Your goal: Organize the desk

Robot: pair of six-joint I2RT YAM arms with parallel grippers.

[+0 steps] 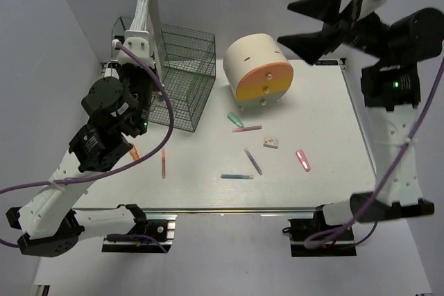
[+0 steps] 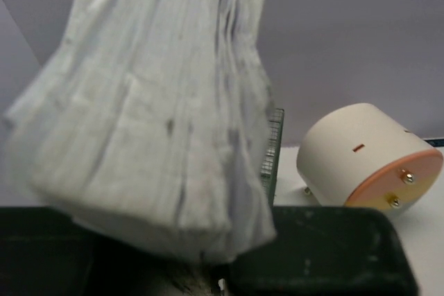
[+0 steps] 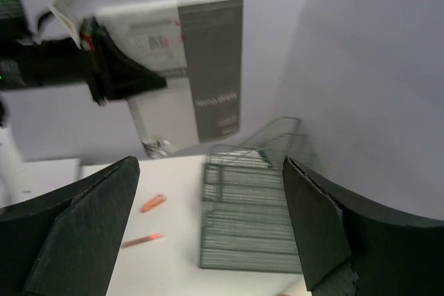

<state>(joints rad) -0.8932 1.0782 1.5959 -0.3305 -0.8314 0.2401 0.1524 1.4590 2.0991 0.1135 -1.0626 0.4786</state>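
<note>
Top external view: the left gripper [image 1: 133, 38] is closed on the side edge of a book [image 1: 148, 1]. It holds the book upright in the upper left of the frame, over the left side of the rack [image 1: 186, 74], which stands at the far left corner of the bench [image 1: 319, 116]. The book's long axis is vertical, so the next move is probably a straight drop into the rack. The right gripper [image 1: 316, 22] hangs open at upper right, well apart. Pens [image 1: 253, 161] lie scattered mid-bench. Only the right wrist view shows the book's grey-and-white cover. The left wrist view shows fanned pages.
</note>
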